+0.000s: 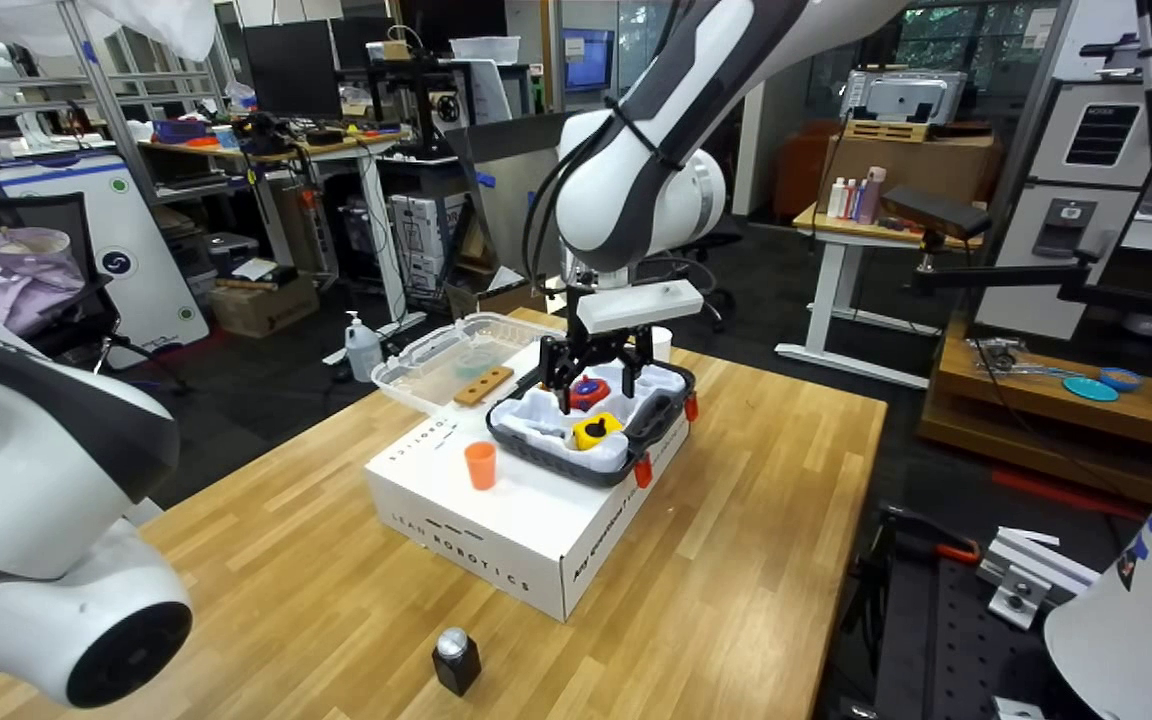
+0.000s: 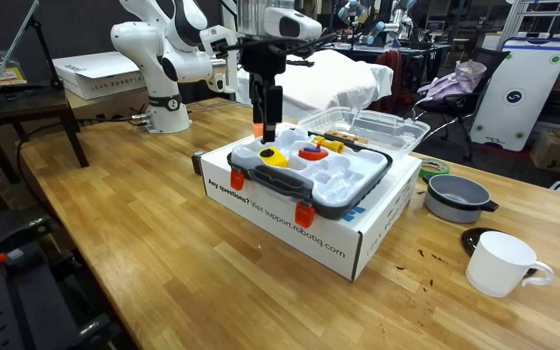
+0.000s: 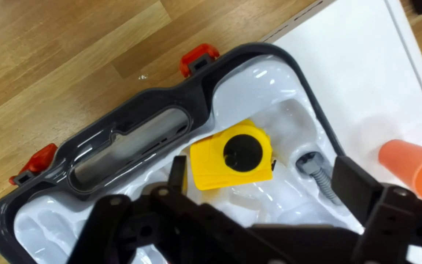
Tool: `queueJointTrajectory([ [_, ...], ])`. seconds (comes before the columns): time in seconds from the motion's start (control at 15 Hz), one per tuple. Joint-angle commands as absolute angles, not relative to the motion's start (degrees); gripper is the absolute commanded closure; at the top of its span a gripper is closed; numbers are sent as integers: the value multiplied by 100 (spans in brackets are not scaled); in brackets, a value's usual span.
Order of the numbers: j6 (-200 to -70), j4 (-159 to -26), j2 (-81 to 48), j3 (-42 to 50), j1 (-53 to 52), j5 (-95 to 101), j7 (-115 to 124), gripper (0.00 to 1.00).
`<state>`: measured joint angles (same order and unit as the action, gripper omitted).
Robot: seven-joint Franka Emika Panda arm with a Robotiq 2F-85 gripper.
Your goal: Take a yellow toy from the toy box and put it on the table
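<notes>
Closest to the wrist camera, the black gripper (image 3: pixel 266 179) holds its jaws spread wide, gripping nothing. Beneath it, in the toy box (image 3: pixel 192 101), lies the likely target: a yellow tape-measure toy (image 3: pixel 220 161), seated in the pale lining (image 3: pixel 244 95) beside the carry handle (image 3: pixel 126 115). It looks like hollow plastic: light, stiff, not fragile, smooth enough to slide if pinched on its rounded corner. Better to take it across its two straight ends, low on the body, with the black disc (image 3: pixel 244 153) midway; the lining rises close by, so finger room seems tight.

Farther out, the wrist view shows a grey bolt (image 3: pixel 319 176) near the toy, which neither exterior view makes out. It misses what stands plain in an exterior view: a second yellow piece (image 2: pixel 328 144) beside a red toy (image 2: pixel 313 154). Either yellow thing could answer the task; the gripper's position favours the tape-measure toy. In an exterior view, too, a grey pot (image 2: pixel 457 194) sits on the table (image 2: pixel 212 272), outside the wrist view.
</notes>
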<state>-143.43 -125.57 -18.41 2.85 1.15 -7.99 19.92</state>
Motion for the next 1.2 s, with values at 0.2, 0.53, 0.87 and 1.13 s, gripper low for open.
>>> queueJointTrajectory([
  [0.2,-14494,-12040,-2398,427,139,-941,2016,0],
  [0.53,-14536,-12172,-2316,469,143,-967,2059,0],
  [0.87,-14541,-12266,-2265,501,141,-957,2040,0],
  [1.13,-14534,-12389,-2240,460,115,-964,2012,0],
])
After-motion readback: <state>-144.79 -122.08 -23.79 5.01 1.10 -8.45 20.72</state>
